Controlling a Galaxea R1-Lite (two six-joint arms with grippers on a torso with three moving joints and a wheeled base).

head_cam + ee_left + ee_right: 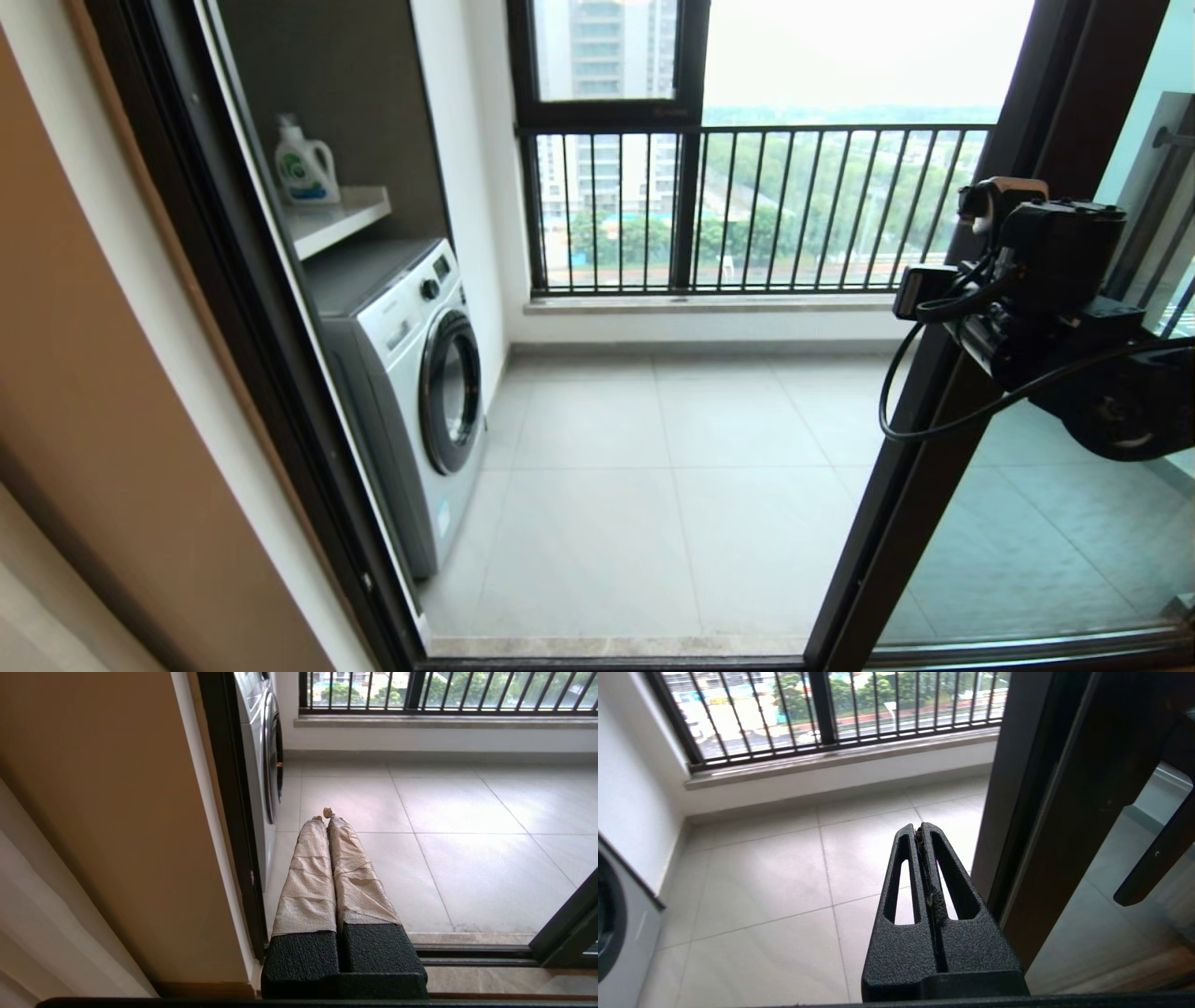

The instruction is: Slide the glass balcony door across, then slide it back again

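1. Right gripper has its two black fingers pressed flat together with nothing between them; it hangs in the open doorway just beside the leading edge of the glass balcony door, not touching it as far as the wrist view shows.
2. Seen from the head view, the right arm is raised at the right side, in front of the door's frame, with a black cable looping down from it.
3. Left gripper is held low near the left side of the opening, its paper-wrapped fingers closed against each other and empty, pointing out over the balcony floor.
4. That door stands at the right of the opening, slid aside so that the middle and left of the doorway are open.
5. Its frame is dark brown metal, running top to bottom on a slant in the head view, with a clear, faintly green-tinted pane to the right of it.
6. A dark bar handle shows on the door in the right wrist view, beyond the frame's edge.
7. Through the opening are pale floor tiles, a washing machine at the left, a detergent bottle on a shelf above it, and a black railing across the outer window.
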